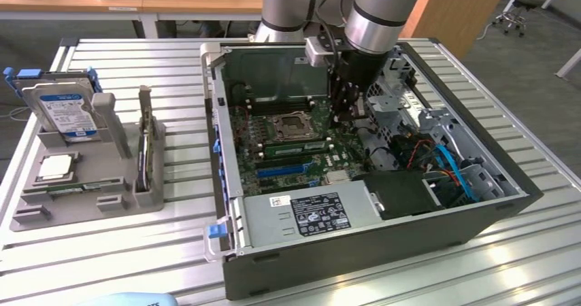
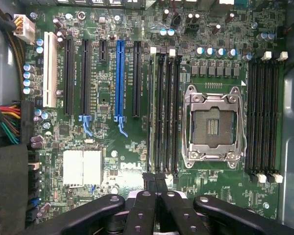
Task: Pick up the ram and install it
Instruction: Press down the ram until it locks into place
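Observation:
A ram stick [image 1: 297, 145], green and narrow, stands in a slot beside the empty processor socket [image 1: 292, 124] inside the open computer case. In the wrist view it shows edge-on as a thin pale line [image 2: 151, 112] in the slot bank beside the socket [image 2: 213, 125]. My gripper [image 1: 350, 117] hangs over the motherboard, a little to the exterior view's right of that stick. Its black fingers [image 2: 149, 183] are pressed together with nothing between them, close to one end of the slot bank. Another green ram stick [image 1: 80, 186] lies flat in the grey holder outside the case.
The grey holder [image 1: 37, 214] at the exterior view's left also carries a blue-labelled hard drive [image 1: 65, 111], a square silver processor [image 1: 56, 166] and a thin piece on edge [image 1: 143, 153]. Case walls [image 1: 363, 251], a power supply [image 1: 309, 214] and cables [image 1: 450, 163] surround the board.

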You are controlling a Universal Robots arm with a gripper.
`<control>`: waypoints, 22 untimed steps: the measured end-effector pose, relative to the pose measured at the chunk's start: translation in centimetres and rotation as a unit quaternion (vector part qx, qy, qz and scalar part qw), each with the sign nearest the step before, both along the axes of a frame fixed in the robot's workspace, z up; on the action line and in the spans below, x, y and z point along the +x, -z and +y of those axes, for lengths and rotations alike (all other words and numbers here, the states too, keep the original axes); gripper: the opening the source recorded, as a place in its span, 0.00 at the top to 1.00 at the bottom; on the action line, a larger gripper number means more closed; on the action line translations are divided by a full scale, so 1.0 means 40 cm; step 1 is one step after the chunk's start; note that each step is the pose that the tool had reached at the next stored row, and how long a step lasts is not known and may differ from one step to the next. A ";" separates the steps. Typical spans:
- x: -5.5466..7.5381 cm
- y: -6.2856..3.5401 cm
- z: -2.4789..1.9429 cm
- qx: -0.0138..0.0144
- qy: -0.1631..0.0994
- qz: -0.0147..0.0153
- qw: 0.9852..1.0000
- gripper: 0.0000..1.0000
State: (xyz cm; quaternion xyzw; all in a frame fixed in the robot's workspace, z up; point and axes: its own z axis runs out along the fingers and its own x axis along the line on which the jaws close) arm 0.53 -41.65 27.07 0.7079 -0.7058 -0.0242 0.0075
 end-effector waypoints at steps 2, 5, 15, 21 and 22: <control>0.000 0.000 0.000 0.000 0.000 0.000 1.000 0.90; 0.000 0.003 0.000 0.000 0.000 0.000 1.000 0.90; 0.000 0.024 0.000 0.000 0.000 0.000 1.000 0.90; 0.000 0.026 0.000 0.000 0.000 0.000 1.000 0.90; 0.000 0.026 0.000 0.000 0.000 0.000 1.000 0.90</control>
